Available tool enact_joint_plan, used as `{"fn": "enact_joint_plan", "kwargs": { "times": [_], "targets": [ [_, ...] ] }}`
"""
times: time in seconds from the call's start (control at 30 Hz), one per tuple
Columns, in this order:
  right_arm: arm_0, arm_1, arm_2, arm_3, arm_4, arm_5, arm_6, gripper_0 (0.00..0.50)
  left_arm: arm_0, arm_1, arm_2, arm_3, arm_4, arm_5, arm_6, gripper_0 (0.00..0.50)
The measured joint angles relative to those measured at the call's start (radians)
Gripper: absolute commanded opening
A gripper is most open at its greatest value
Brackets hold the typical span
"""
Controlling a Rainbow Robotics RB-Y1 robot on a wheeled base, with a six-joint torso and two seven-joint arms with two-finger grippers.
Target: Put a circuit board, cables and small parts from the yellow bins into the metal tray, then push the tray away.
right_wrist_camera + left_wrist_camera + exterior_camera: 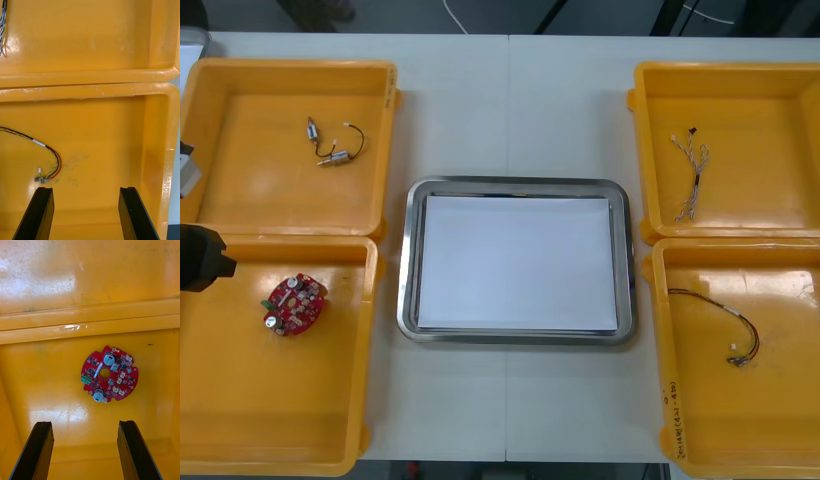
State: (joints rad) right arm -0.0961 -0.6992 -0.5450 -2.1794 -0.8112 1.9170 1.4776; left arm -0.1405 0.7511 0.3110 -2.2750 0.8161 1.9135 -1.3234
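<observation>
Light tabletop, nothing loaded yet: the shiny metal tray, white inside, sits bare between the yellow plastic bins.
Front view: round red circuit board lies in the near left bin. Right wrist view: right hand spread wide over the near right bin, thin red and yellow cable beside it. Left wrist view: left hand spread wide, holding nothing, board just ahead. Every pick and the push are left to do.

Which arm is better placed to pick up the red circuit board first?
Left. The left gripper hangs open over the near left yellow bin, the circuit board just beyond its fingers. The right gripper, also open, is beside the red and yellow cable.
</observation>
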Motion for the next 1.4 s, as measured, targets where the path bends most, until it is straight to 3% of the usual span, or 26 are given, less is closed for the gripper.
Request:
{"fn": "enact_joint_plan", "kwargs": {
  "times": [1.4],
  "targets": [
    [0.000, 0.000, 0.000, 0.000, 0.000, 0.000, 0.000, 0.500, 0.000, 0.000, 0.000, 0.000, 0.000, 0.000, 0.000, 0.500]
  ]
}}
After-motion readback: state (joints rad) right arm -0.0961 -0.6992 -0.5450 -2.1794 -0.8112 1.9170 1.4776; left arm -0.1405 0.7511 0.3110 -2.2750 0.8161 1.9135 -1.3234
